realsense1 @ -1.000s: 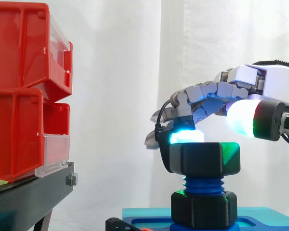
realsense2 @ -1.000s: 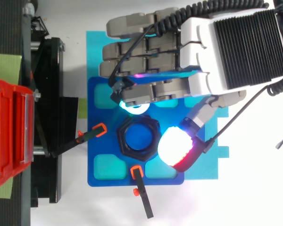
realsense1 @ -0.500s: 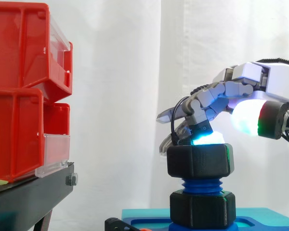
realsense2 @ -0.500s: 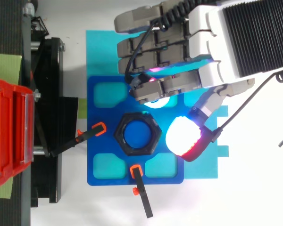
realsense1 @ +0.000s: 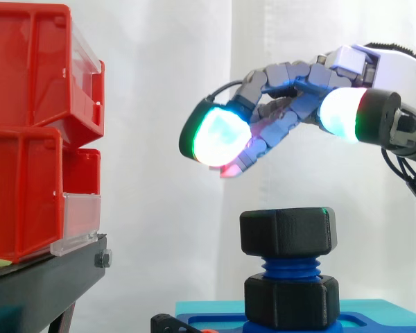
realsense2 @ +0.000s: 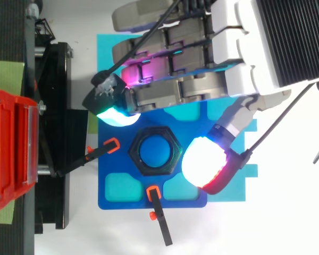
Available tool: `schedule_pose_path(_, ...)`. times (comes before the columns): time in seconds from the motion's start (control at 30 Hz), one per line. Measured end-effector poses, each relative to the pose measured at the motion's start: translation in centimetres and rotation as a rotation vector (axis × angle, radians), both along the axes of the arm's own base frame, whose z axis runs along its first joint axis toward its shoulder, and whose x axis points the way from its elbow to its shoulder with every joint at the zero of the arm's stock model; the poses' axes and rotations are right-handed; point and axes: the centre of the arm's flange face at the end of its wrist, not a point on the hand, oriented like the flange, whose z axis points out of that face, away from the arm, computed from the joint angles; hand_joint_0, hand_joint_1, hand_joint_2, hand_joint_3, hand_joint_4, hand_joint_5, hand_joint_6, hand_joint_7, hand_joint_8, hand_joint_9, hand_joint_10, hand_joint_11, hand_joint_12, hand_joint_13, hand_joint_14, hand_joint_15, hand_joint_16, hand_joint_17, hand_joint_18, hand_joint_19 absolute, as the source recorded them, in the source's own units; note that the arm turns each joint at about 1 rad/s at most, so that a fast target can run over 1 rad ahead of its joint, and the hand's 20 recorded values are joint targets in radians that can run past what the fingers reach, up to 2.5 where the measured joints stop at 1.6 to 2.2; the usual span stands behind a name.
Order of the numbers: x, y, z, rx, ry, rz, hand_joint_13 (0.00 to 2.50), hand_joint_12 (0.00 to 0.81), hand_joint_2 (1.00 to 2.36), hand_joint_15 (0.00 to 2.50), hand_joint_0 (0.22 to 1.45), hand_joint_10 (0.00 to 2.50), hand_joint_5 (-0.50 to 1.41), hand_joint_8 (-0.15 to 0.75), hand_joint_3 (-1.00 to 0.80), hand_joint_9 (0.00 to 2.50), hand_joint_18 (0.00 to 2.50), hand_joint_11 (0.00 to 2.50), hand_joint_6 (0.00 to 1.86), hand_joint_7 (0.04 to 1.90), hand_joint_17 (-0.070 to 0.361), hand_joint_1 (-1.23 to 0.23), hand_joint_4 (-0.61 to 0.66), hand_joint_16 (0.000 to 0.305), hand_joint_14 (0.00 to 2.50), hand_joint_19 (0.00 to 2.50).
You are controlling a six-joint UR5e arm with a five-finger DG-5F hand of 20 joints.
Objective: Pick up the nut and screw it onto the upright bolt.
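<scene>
Black hexagonal plastic nut (realsense1: 287,229) is on the upright blue threaded bolt (realsense1: 288,266) mid blue base plate (realsense2: 109,199), thread exposed below so more turning looks needed; hand (realsense1: 284,104) hovers above it, fingers relaxed, holding nothing.

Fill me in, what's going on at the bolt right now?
The hand hangs open above the black nut, touching nothing. The nut sits on top of the upright blue bolt, with bare thread showing between it and a second black nut at the base.
</scene>
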Motion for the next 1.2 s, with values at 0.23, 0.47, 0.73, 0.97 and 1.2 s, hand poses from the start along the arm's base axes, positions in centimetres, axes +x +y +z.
schedule_pose_path(0.23, 0.3, 1.0, 0.2, -0.004, -0.009, 0.011, 0.58, 0.211, 1.00, 0.00, 0.50, 0.00, -0.15, 0.199, -0.50, 0.71, 0.32, 0.00, 0.50, 0.59, 0.054, -0.19, 0.13, 0.024, 0.00, 0.00)
schedule_pose_path(0.47, 0.7, 3.3, 0.0, 0.009, 0.004, 0.002, 0.42, 0.247, 1.00, 0.00, 0.49, 0.00, -0.18, 0.185, -0.50, 0.51, 0.12, 0.00, 0.50, 0.56, 0.060, -0.15, 0.10, 0.027, 0.00, 0.00)
schedule_pose_path(0.73, 1.4, 4.4, -2.6, 0.019, 0.039, 0.000, 0.38, 0.255, 1.00, 0.00, 0.48, 0.00, -0.18, 0.189, -0.50, 0.47, 0.07, 0.00, 0.50, 0.57, 0.062, -0.13, 0.11, 0.028, 0.00, 0.00)
schedule_pose_path(0.97, 1.6, 4.2, -3.4, 0.032, 0.050, -0.001, 0.39, 0.266, 1.00, 0.00, 0.48, 0.00, -0.16, 0.220, -0.50, 0.47, 0.07, 0.00, 0.50, 0.79, 0.063, -0.12, 0.14, 0.028, 0.00, 0.00)
schedule_pose_path(1.2, 0.9, 3.8, -4.8, 0.030, 0.069, -0.007, 0.40, 0.272, 1.00, 0.00, 0.49, 0.00, -0.16, 0.225, -0.50, 0.47, 0.08, 0.00, 0.50, 0.88, 0.064, -0.12, 0.16, 0.029, 0.00, 0.00)
